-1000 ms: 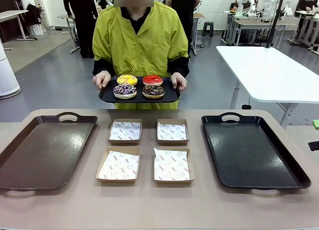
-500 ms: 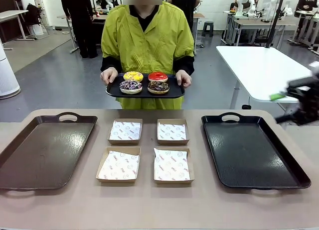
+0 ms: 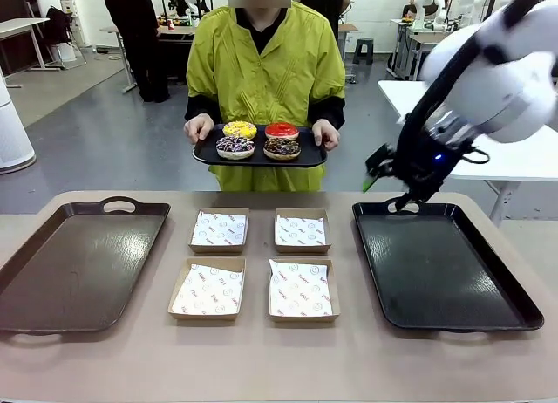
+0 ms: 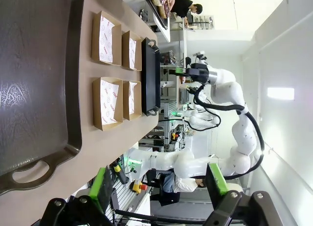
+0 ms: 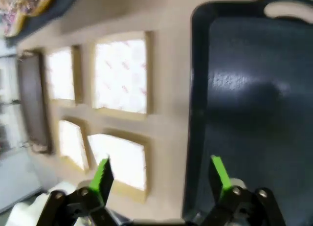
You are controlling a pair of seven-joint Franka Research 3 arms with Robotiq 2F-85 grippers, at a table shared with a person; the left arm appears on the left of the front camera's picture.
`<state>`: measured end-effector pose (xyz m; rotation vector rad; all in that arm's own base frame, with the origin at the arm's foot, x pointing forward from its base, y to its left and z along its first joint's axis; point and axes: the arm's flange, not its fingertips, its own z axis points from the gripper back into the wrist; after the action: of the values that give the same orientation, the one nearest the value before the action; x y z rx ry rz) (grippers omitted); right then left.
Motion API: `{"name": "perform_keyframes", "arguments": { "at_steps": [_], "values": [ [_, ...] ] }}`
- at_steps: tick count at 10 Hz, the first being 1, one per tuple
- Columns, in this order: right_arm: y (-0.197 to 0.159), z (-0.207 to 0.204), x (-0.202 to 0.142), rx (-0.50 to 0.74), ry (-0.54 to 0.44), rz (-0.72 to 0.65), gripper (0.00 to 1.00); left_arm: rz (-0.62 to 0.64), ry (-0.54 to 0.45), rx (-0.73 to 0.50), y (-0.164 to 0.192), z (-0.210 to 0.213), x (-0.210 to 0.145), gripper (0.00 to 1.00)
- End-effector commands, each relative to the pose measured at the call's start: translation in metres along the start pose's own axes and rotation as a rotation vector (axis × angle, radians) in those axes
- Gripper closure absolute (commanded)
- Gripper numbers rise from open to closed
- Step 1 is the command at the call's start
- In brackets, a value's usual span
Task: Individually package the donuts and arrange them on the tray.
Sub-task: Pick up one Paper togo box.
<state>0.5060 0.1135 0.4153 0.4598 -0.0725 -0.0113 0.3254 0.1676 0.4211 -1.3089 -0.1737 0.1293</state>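
Jaws wide and empty, the right gripper (image 3: 386, 183) hovered above the far rim of the black tray (image 3: 453, 290) on the table (image 3: 261, 368), the four donuts (image 3: 259, 140) at its ten o'clock on a serving tray (image 3: 205, 155) a person held, nearer it than the open left gripper (image 4: 157, 174).

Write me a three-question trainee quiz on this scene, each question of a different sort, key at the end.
1. True or false: the donuts already lie in the paper-lined boxes on the table.
2. Who or what holds up the small tray of donuts? A) the person B) a robot arm C) nothing, it rests on the table
3. Fill in: near the big black tray, the right gripper's jaws stand ____.
Key: 1 false; 2 A; 3 open.
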Motion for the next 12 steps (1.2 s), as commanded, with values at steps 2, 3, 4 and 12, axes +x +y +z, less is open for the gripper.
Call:
{"name": "perform_keyframes", "arguments": {
  "at_steps": [2, 3, 4, 12],
  "values": [
    [0.025, -0.042, 0.012, -0.182, 0.036, 0.034, 0.00, -0.003, -0.007, -0.019, -0.001, 0.003, -0.001, 0.00],
    [0.031, -0.045, 0.007, -0.180, 0.038, 0.050, 0.00, -0.003, -0.007, -0.019, -0.001, 0.003, -0.001, 0.00],
    [0.033, -0.038, 0.001, -0.102, 0.040, 0.060, 0.00, -0.003, -0.007, -0.019, -0.001, 0.003, -0.001, 0.00],
    [0.050, -0.065, 0.012, -0.306, 0.065, 0.065, 0.00, -0.003, -0.007, -0.019, -0.001, 0.003, -0.001, 0.00]
  ]
}}
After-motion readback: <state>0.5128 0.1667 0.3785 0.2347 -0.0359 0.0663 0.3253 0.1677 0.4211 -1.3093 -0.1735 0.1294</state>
